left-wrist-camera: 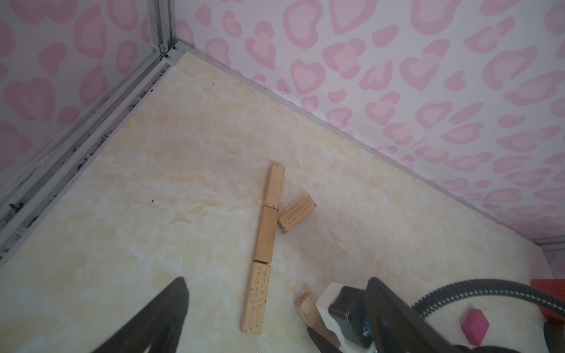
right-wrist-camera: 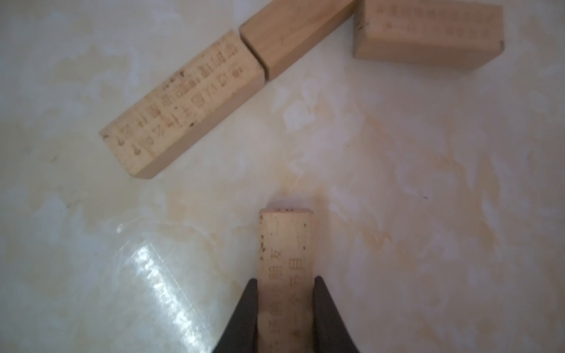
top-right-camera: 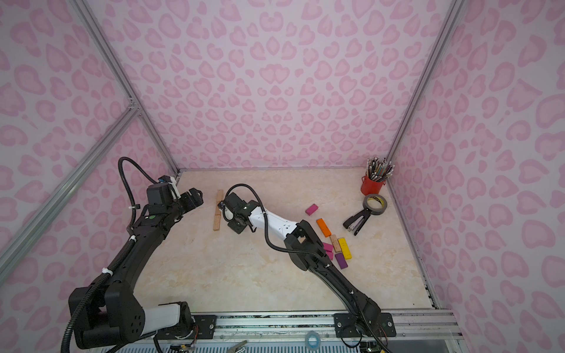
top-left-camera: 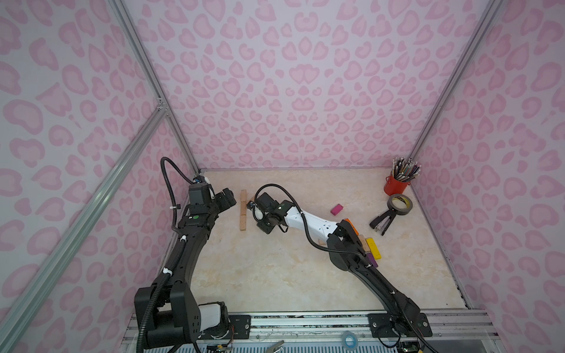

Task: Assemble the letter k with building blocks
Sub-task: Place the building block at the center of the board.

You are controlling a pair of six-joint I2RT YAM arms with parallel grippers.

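Note:
Three plain wooden building blocks lie end to end in a line (top-left-camera: 243,211) (top-right-camera: 218,211) (left-wrist-camera: 264,235) at the far left of the table. A fourth plain block (left-wrist-camera: 296,214) (right-wrist-camera: 428,33) slants off the line's middle. My right gripper (right-wrist-camera: 286,279) is shut on another plain block (right-wrist-camera: 286,241) (left-wrist-camera: 307,305), low over the table beside the line's near end. My left gripper (left-wrist-camera: 276,284) (top-left-camera: 229,198) hovers open on the line's other side, nothing between its fingers. Loose coloured blocks lie to the right: magenta (top-right-camera: 311,209), orange (top-right-camera: 323,227), yellow (top-right-camera: 345,248), purple (top-right-camera: 341,260).
A red cup of pencils (top-left-camera: 397,183) stands in the far right corner, with a grey tape roll (top-left-camera: 400,205) and a black stapler (top-left-camera: 382,221) in front of it. Pink patterned walls enclose the table on three sides.

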